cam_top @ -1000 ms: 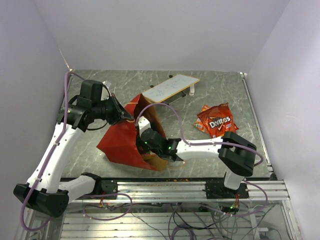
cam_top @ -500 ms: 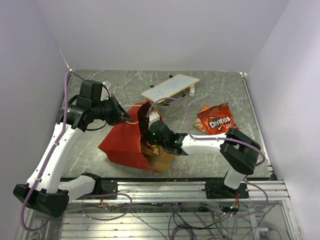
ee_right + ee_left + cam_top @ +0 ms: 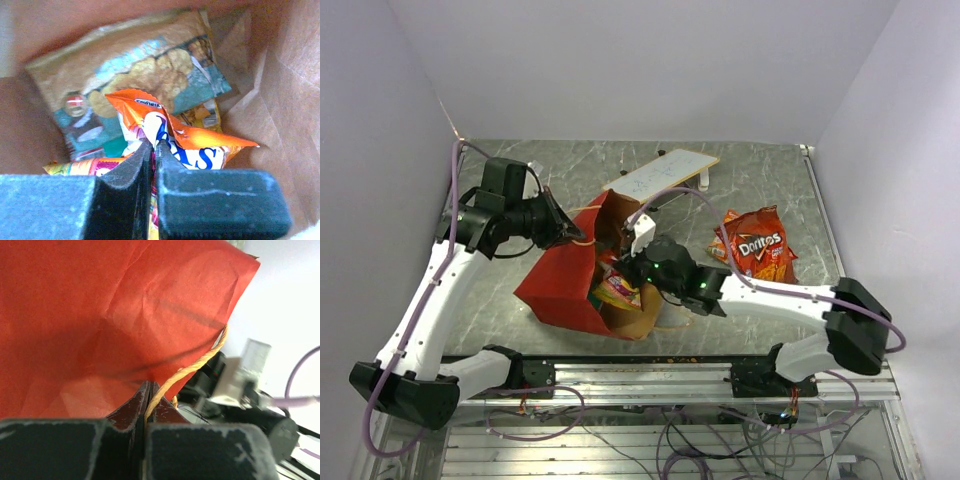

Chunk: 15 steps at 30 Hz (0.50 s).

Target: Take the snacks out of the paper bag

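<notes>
Left of centre in the overhead view: left gripper (image 3: 563, 236) clenched on the thin yellow string handle (image 3: 192, 367) at the rim of the large red paper bag (image 3: 560, 285). The left wrist view shows the twisted cord running between fully closed jaws, red paper just behind. The paper bag lies on its side on the grey marbled table (image 3: 770, 170), mouth toward the right, brown kraft lining showing. Paper matte, creased, soft-walled.

Centre: right gripper (image 3: 152, 147) reaches into the bag mouth, pinched tight on a crinkled corner of an orange-and-white foil packet (image 3: 182, 137). Under it, inside the bag: a flat glossy gold-brown and teal cookie packet (image 3: 140, 75) and the edge of a multicoloured packet (image 3: 75, 165).

Upper centre: flat white tan-edged board (image 3: 660, 175), not involved.

Right: red Doritos chip bag (image 3: 752, 242), puffy foil, out on the table well apart from the paper bag.

Risks, as judged:
- The hold is on a thin, slick foil corner, so it may slide free on the pull.
- The packet may snag the kraft fold or drag its neighbours.
- If the paper bag gets towed along, the thin cord could slip or tear at its anchor and the mouth would collapse.
</notes>
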Available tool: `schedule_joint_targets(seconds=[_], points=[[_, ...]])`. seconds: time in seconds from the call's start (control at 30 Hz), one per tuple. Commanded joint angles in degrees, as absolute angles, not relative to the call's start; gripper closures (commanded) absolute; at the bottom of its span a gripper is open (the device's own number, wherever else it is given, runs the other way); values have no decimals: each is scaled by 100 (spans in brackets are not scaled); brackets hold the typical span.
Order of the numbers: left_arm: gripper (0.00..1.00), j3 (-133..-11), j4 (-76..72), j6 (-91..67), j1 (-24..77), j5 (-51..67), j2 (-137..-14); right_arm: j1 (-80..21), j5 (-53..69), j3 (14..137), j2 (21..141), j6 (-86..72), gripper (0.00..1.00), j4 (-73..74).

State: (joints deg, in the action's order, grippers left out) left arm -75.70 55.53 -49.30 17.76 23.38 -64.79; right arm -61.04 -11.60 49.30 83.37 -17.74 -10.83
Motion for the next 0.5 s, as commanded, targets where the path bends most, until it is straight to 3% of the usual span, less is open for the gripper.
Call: schedule_joint_targets(seconds=[0.0, 0.27, 0.47], points=[[93, -7798, 5366, -4803, 1728, 2437, -6581, -6153, -794, 4848, 7572, -1628, 100, -992], [93, -7946, 5254, -4815, 1715, 2456, -6660, -6152, -1144, 5544, 6625, -960, 100, 399], [93, -8033, 5281, -4732, 1713, 2525, -6731, -6153, -2175, 6216, 6068, -835, 100, 1158]])
